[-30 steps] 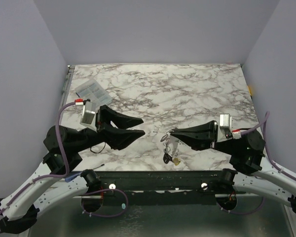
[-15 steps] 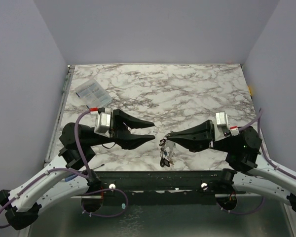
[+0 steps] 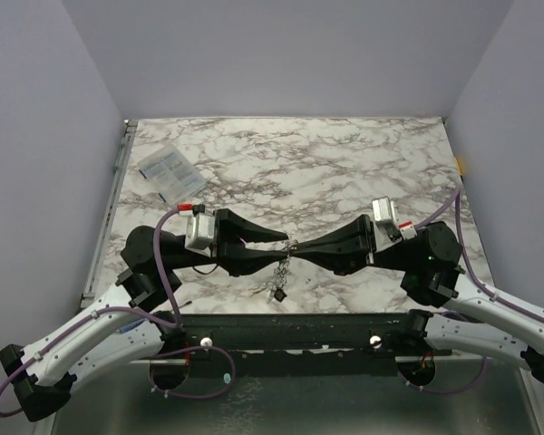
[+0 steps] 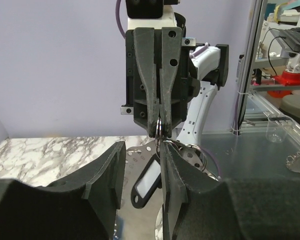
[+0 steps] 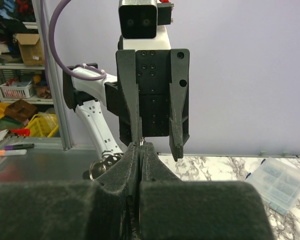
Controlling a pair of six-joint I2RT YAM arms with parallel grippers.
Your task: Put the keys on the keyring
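The keyring (image 4: 160, 128) is up in the air over the near middle of the marble table (image 3: 344, 163), not resting on it. The step in hand looks like a two-handed steadying of the ring. The right gripper (image 3: 301, 246) has its jaws pressed together on the small ring, pinching it at the very fingertips. The left gripper (image 3: 278, 250) faces it tip to tip, jaws parted and nothing in them. From the right wrist view the ring sits close to one of its fingers rather than midway. A clear packet (image 3: 170, 171) lies well apart at the far left. Below the ring dangle a short chain (image 3: 282, 267), a black tag (image 4: 146, 181) and more rings (image 4: 192, 151); the keys cannot be told apart in that bunch. To do this well, the left arm should probably centre on the ring, take a bare stretch beside the right fingertips, and close slowly. Thin wire can twist out, and the hanging load may swing.
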